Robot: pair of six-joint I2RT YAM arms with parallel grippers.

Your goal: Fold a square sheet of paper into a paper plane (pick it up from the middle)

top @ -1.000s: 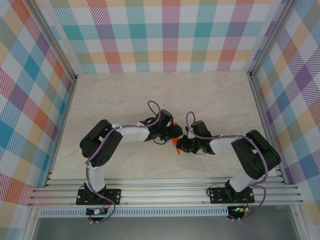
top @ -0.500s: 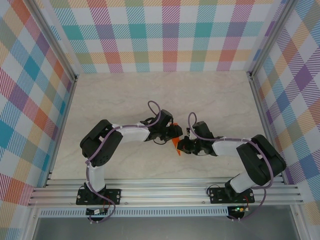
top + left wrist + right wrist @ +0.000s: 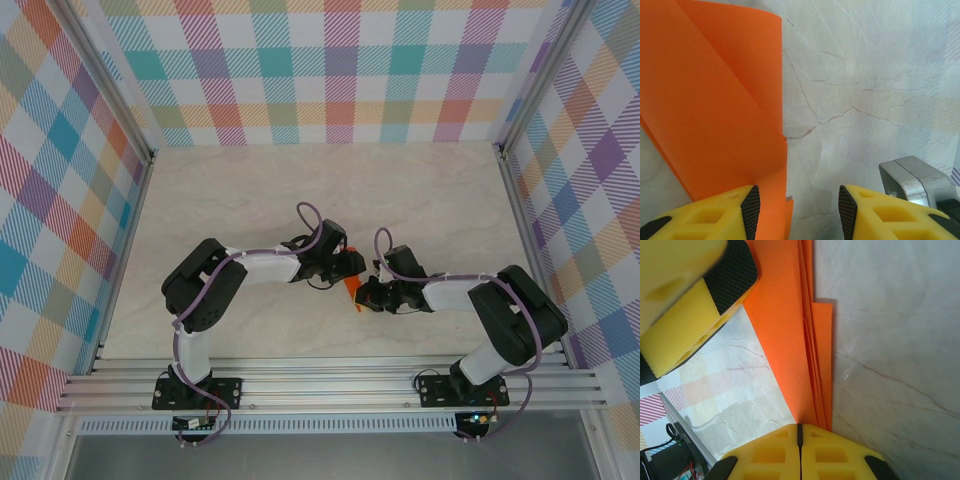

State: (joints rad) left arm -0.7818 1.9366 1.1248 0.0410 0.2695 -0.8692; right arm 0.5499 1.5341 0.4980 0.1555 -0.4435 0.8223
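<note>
Top external: orange paper [image 3: 350,290] at mid-table [image 3: 250,190], between left fingers [image 3: 352,266] and right fingers [image 3: 363,297], arms converging.
Left wrist: left fingers [image 3: 751,209] spread, folded orange paper [image 3: 715,110] against one pad.
Right wrist: right fingers [image 3: 800,436] pressed together, tips at the orange paper's narrow end.

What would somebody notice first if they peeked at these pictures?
The bright orange paper pops out first, a folded piece in the middle of the pale marble table. The right gripper is shut with its tips at the paper's narrow end, while the left gripper stands open with the paper against one pad. All around are walls of colourful checks.
</note>
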